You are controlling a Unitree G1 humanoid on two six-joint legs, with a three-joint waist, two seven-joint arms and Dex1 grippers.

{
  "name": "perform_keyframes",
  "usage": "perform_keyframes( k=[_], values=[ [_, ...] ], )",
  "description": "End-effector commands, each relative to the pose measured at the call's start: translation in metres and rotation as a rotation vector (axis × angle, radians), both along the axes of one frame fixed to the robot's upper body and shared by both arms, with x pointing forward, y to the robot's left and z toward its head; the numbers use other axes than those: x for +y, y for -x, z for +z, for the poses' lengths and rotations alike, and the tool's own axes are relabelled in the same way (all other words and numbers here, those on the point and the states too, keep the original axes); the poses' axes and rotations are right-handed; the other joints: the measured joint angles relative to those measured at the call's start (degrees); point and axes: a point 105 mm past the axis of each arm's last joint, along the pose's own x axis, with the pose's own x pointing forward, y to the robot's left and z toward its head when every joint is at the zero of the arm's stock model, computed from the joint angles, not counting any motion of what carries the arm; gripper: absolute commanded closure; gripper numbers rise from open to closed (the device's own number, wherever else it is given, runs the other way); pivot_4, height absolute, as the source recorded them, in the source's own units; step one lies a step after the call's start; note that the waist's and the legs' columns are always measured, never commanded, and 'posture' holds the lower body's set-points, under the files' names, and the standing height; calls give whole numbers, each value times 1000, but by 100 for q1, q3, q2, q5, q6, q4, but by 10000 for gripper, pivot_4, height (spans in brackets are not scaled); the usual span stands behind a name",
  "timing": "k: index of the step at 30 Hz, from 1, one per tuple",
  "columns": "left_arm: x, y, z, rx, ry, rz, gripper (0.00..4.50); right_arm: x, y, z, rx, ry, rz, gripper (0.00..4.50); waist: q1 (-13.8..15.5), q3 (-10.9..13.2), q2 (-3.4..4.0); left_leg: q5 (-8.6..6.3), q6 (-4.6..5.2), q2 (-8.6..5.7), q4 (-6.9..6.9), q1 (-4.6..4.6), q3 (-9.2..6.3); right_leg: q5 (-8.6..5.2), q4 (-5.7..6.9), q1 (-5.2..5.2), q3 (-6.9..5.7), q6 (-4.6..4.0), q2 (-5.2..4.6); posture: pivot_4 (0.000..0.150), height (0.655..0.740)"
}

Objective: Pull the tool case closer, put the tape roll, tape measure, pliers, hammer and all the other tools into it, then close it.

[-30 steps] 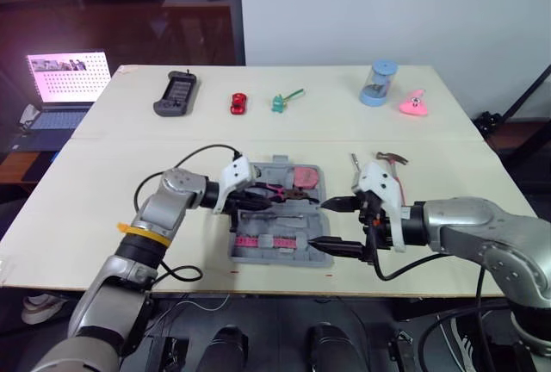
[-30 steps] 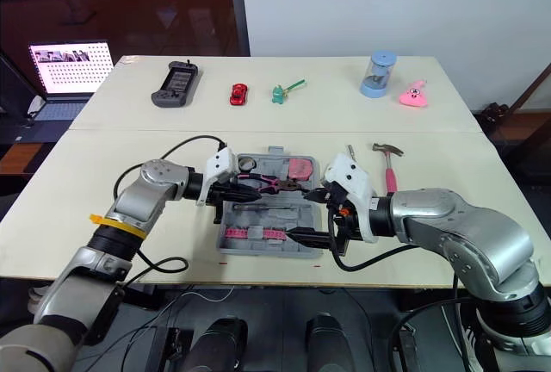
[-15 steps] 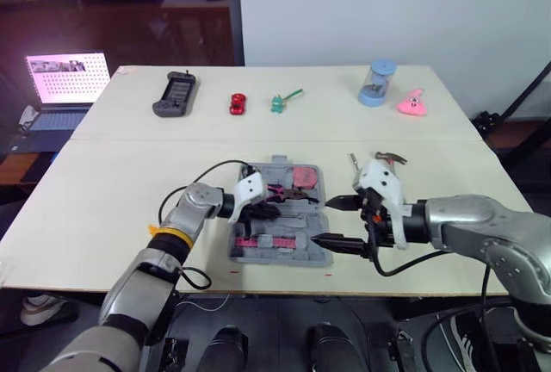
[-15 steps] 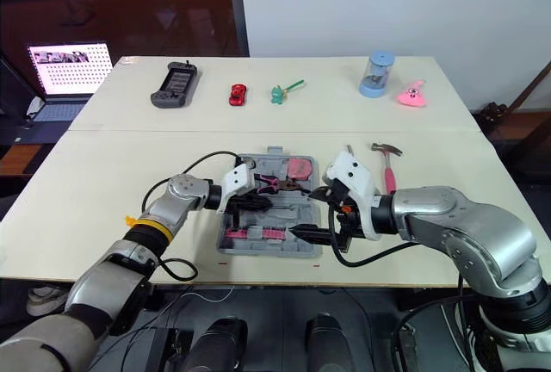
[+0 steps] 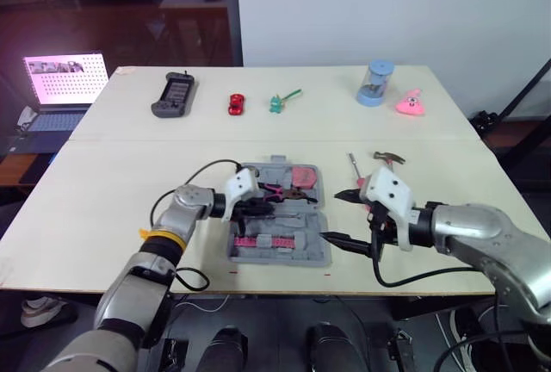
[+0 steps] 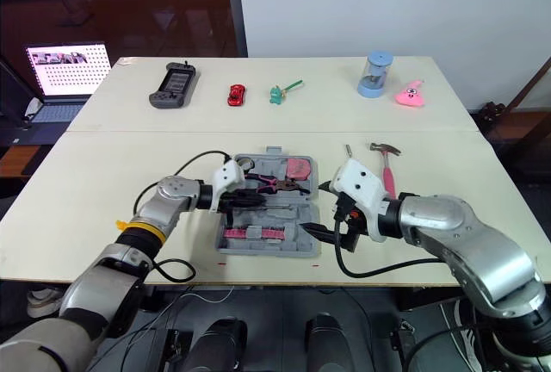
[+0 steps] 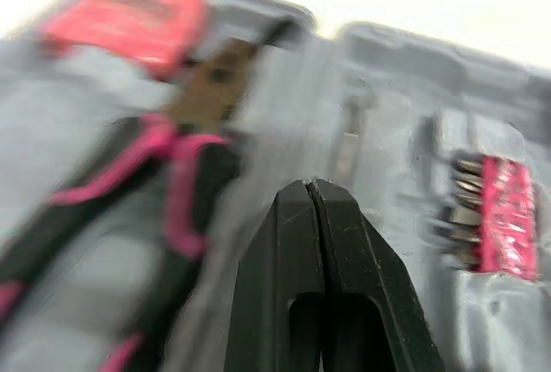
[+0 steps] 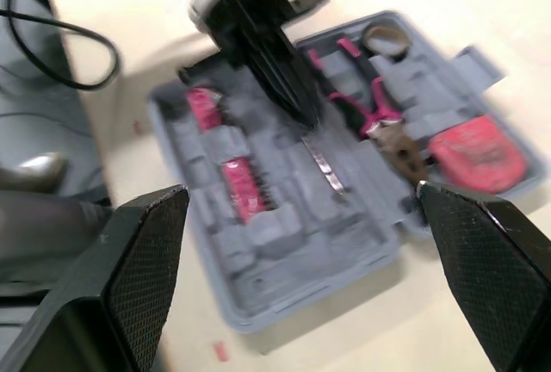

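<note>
The grey tool case [image 5: 320,254] lies open near the table's front edge. In it are a pink tape measure [image 5: 303,174], pink-handled pliers [image 5: 275,191], a tape roll [image 8: 387,40] and a strip of pink bits [image 5: 261,241]. My left gripper [image 5: 261,208] is shut with nothing in it, its tip over the middle of the case beside the pliers [image 7: 164,174]. My right gripper [image 5: 337,215] stands wide open at the case's right edge, holding nothing. The hammer [image 6: 388,170] and a thin metal tool [image 5: 354,164] lie on the table to the right of the case.
Along the table's far side sit a black game controller [image 5: 173,95], a red toy car [image 5: 237,103], a green toy [image 5: 281,101], a blue cylinder [image 5: 376,84] and a pink toy [image 5: 411,102]. A laptop [image 5: 65,79] stands beyond the left edge.
My left gripper moved further into the case, then eased back a little. My right gripper shifted slightly to the right, staying wide open.
</note>
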Motion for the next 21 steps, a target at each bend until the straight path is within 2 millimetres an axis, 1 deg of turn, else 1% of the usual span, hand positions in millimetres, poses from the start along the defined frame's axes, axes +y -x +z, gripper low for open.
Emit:
perform_keyframes(
  k=[1, 2, 5, 7, 9, 12, 13, 16, 21],
  values=[
    [35, -2, 30, -84, 45, 79, 44862, -14, 0, 8, -54, -25, -25, 0, -15, 0, 1, 0, 0, 0, -1, 1, 1, 0, 0, 0, 0, 0, 0, 1500, 6902],
    [46, 1, 33, -91, 43, 99, 44862, -18, 0, 6, -49, -35, -36, 0, -15, -1, 1, 0, 0, 0, -2, 2, 1, 0, -1, 1, 1, 0, 0, 1500, 6902],
    [78, 11, 37, -93, 54, 171, 36331, -31, 1, 2, -35, -97, -78, 0, -8, -1, 3, 0, 0, 1, -6, 5, 1, 0, -2, 1, 1, 0, 0, 1500, 6902],
    [102, 21, 34, -84, 44, 219, 26663, -42, 3, -2, -17, -127, -101, 0, 8, -1, 3, 0, 0, 1, -6, 5, 1, 0, -2, 3, 1, -1, 0, 1500, 6902],
    [120, 34, 29, -61, 28, 253, 16557, -57, 5, -6, -18, -127, -136, 0, 18, -1, 3, 0, 0, 1, -6, 4, 1, 0, -4, 5, 1, -1, -1, 1500, 6902],
    [133, 48, 27, -44, 35, 274, 258, -71, 8, -6, -22, -143, -154, 0, 39, 0, 4, 0, 0, 1, -5, 5, 1, 0, -4, 6, 1, -1, -1, 1500, 6902],
    [136, 50, 28, -44, 36, 288, 258, -75, 10, -6, -20, -152, -156, 0, 48, 0, 4, 0, 0, 1, -4, 5, 1, 0, -4, 8, 1, -1, -1, 1500, 6902],
    [166, 55, 36, -56, 64, 426, 258, -98, 17, -7, -15, -156, -200, 0, 41, 0, 4, 0, 0, 1, -4, 6, 0, 0, -5, 10, 1, -1, -1, 1500, 6902],
    [213, 77, 31, -39, 13, 550, 258, -143, 29, -15, 6, -104, -305, 0, -4, -1, 7, -2, 3, 3, -17, 17, 6, -1, -5, 11, 4, -3, -1, 1500, 6902]
  ],
)
